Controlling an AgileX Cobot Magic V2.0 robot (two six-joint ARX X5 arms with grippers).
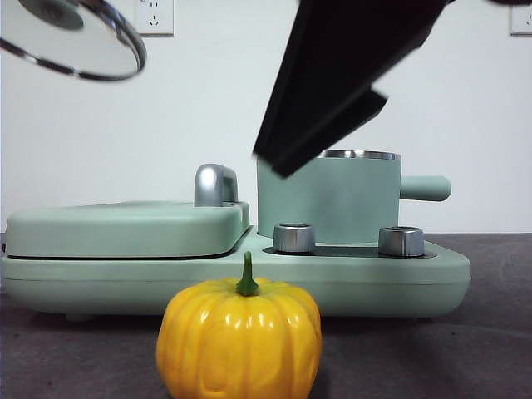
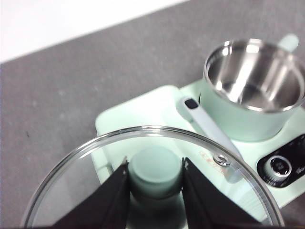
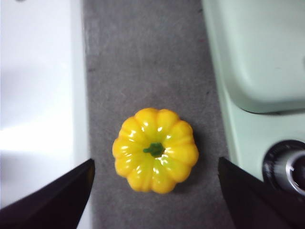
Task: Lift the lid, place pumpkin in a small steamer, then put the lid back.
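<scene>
Our right gripper [image 3: 155, 191] hangs above the pumpkin [image 3: 155, 150] with its jaws spread wide, one to each side of it and clear of it. To grasp well, we judge we should descend straight, keep the green stem midway between the jaws, and close on the widest ribs, since the glossy skin may slip. The pumpkin sits upright on the grey table, just in front of the small steamer [image 1: 332, 199], yellow-orange, ribbed and shiny. Our left gripper [image 2: 156, 179] is clamped on the mint knob of the lid [image 2: 152, 176], holding it high and well aside of the steamer, whose steel bowl stands uncovered.
</scene>
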